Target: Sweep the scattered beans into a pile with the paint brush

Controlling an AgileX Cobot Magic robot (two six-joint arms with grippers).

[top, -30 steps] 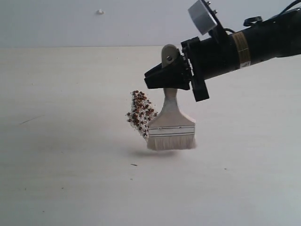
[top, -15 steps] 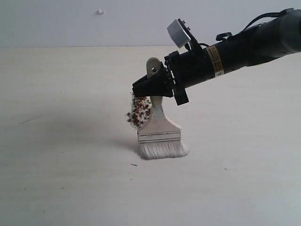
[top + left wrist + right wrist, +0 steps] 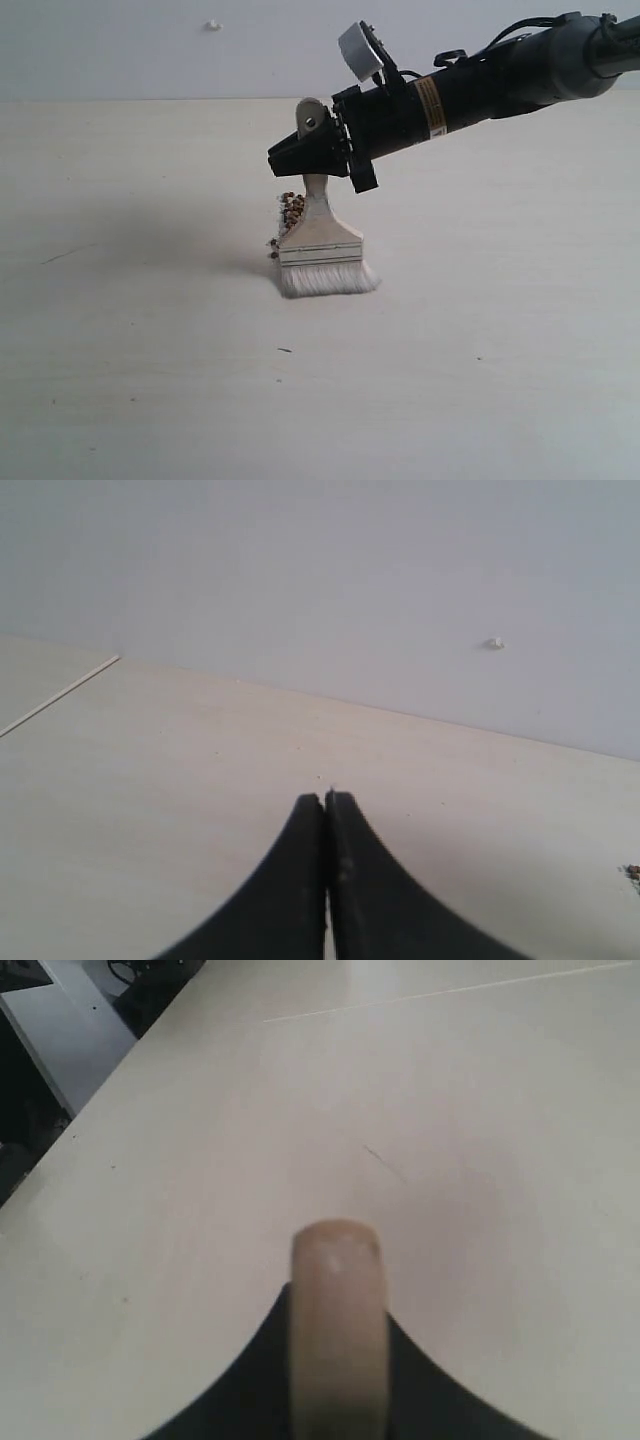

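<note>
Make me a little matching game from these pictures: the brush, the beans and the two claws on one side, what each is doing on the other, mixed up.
Things:
1. paint brush
2. beans
3. left gripper
4. right gripper

States:
A. shut, with nothing in it
B. shut on a pale wooden handle
C. upright, bristles pressed down on the table
D. small reddish-brown cluster, partly hidden behind the brush

Pairs: 1-C, 2-D, 3-A, 4-B
</note>
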